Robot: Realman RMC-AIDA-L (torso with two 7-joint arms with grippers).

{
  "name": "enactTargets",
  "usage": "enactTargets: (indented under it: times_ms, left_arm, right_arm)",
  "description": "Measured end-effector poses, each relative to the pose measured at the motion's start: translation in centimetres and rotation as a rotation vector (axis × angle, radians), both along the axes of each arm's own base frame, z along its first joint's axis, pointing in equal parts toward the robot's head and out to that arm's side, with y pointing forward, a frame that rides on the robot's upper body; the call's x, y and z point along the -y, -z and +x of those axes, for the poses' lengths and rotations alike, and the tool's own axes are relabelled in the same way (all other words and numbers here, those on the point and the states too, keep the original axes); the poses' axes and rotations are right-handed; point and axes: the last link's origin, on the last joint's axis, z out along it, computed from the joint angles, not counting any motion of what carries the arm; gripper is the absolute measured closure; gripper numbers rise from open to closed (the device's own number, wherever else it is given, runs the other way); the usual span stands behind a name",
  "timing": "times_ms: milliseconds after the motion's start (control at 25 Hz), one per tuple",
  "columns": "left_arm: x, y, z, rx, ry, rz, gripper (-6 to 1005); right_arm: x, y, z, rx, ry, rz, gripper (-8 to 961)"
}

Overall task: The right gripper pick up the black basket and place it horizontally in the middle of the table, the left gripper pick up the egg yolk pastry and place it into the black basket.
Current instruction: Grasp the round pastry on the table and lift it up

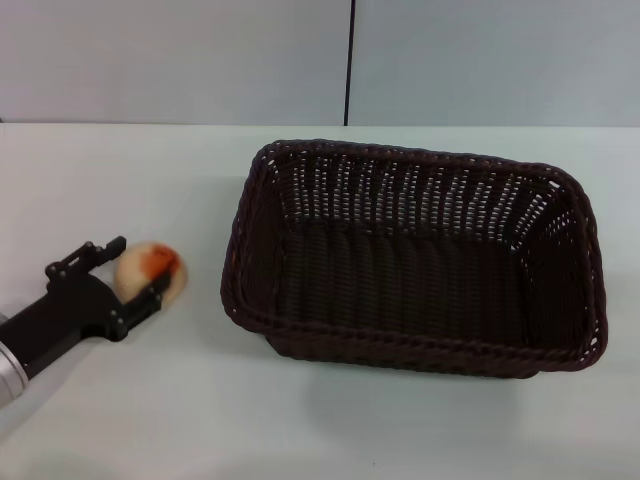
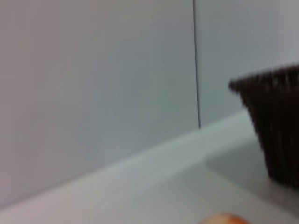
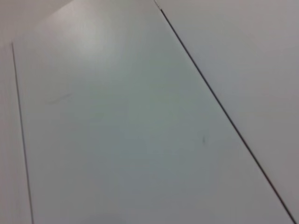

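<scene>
L gripper (image 1: 135, 270) low on table's (image 1: 330, 420) L side, fingers straddling egg yolk pastry (image 1: 150, 272), clamp unclear | pastry: cream dome, orange-red top | black basket (image 1: 415, 255) mid-table, lengthwise horiz., bare strip between | R gripper unseen.

basket (image 1: 415, 330): dark woven wicker, open weave on the sides, braided rim, rough with a slight sheen
pastry (image 1: 150, 272): matt, soft-looking cream crust, orange-red patch on top
table (image 1: 130, 180): smooth plain white, faintly glossy
left gripper (image 1: 138, 268): matt black, hard plastic or metal look; arm segment behind it silver-white with a satin shine
wall (image 1: 180, 60): smooth matt pale panels with a thin dark seam
</scene>
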Motion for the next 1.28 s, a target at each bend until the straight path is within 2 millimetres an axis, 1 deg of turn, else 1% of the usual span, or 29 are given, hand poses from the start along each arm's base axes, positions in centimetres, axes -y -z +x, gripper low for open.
enactTargets:
  times_ms: [120,160,200,280,400,560,600,760,800,960,1080,1280]
  left_arm:
    - [0.0,0.0,0.0,0.000,0.000,0.000,248]
    - [0.1,-0.3,0.2,0.012,0.014,0.022,249]
    - [0.5,-0.8,0.5,0.035,0.043,0.065,268]
    - [0.5,-0.8,0.5,0.035,0.043,0.065,306]
    - [0.9,-1.6,0.4,0.065,0.043,0.105,363]
    - [1.0,-1.5,0.3,0.056,0.037,0.096,439]
    - [1.1,-1.5,0.3,0.058,0.039,0.094,643]
    - [1.4,-1.7,0.5,0.083,0.047,0.104,811]
    - [1.6,-2.1,0.5,0.121,0.034,0.137,853]
    - [1.6,-2.3,0.4,0.159,0.010,0.150,799]
    - [1.5,-1.9,0.3,0.152,-0.005,0.107,759]
    - [1.6,-1.2,0.5,0.145,0.007,0.063,643]
  right_arm:
    - [0.0,-0.2,0.1,-0.001,0.008,0.008,142]
    - [-0.1,-0.2,0.2,-0.002,0.012,0.011,142]
    - [-0.1,-0.2,0.2,-0.003,0.016,0.013,142]
    - [-0.1,-0.2,0.3,-0.006,0.019,0.011,142]
    - [-0.1,-0.1,0.3,-0.009,0.021,0.008,142]
    - [-0.1,0.0,0.3,-0.011,0.022,0.005,142]
    - [-0.2,0.0,0.3,-0.013,0.023,0.003,142]
    - [-0.5,0.1,0.2,-0.015,0.019,-0.001,142]
    - [-0.7,0.1,0.1,-0.015,0.016,-0.003,142]
    - [-0.9,0.3,0.1,-0.014,0.017,-0.013,142]
    - [-1.0,0.4,0.1,-0.014,0.021,-0.019,142]
    - [-1.2,0.4,0.1,-0.014,0.020,-0.025,142]
